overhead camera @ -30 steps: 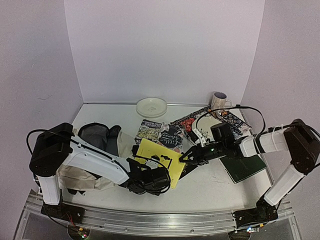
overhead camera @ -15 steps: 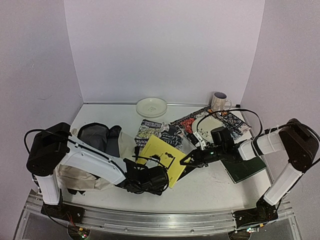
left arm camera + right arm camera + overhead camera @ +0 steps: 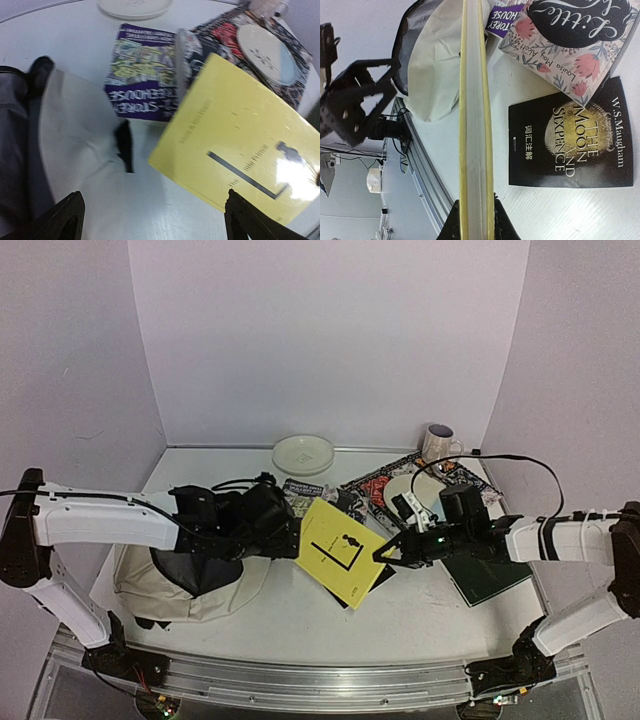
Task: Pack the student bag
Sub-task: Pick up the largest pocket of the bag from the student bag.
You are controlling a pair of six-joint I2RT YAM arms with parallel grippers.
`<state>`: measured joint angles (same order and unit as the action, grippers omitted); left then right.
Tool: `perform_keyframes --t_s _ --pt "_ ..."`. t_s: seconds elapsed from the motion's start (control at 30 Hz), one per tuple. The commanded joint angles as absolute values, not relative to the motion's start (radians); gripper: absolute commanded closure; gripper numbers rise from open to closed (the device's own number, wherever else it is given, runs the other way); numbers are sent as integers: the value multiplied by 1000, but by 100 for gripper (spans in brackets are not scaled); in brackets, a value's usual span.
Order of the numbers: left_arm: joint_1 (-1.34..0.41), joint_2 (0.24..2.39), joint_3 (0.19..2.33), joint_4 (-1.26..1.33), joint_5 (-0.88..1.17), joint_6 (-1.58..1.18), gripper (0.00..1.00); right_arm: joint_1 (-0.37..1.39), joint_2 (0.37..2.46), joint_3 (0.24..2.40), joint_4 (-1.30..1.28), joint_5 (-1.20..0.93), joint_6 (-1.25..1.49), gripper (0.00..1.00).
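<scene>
Left arm has swung up off the front edge! The left gripper (image 3: pixel 288 538), jaws wide, now hangs at the 3 o'clock rim of the large cream fabric student bag (image 3: pixel 160 590), lying at 8 o'clock. At centre, the right gripper (image 3: pixel 385 554) pinches the thin yellow book (image 3: pixel 343 550). Only the right wrist view shows the title on the black paperback (image 3: pixel 570 145).
</scene>
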<state>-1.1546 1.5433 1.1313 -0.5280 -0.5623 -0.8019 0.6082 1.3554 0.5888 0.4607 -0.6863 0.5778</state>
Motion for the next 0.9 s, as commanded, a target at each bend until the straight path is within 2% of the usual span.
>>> perform_keyframes --t_s 0.0,0.17,0.4,0.8,0.87 --pt "-1033 1488 1142 -717 -606 -788 1 609 1298 654 471 -710 555 100" --pt "-888 1507 1136 -841 -633 -800 1 608 1282 667 463 -708 561 100" --pt "-723 1642 1136 -904 -651 -765 0 609 1285 678 461 -703 564 100" --pt "-686 1915 1189 -896 -652 -734 1 609 1275 678 461 -693 561 100" --pt "-685 1932 1187 -896 -657 -734 6 610 1267 679 462 -691 561 100"
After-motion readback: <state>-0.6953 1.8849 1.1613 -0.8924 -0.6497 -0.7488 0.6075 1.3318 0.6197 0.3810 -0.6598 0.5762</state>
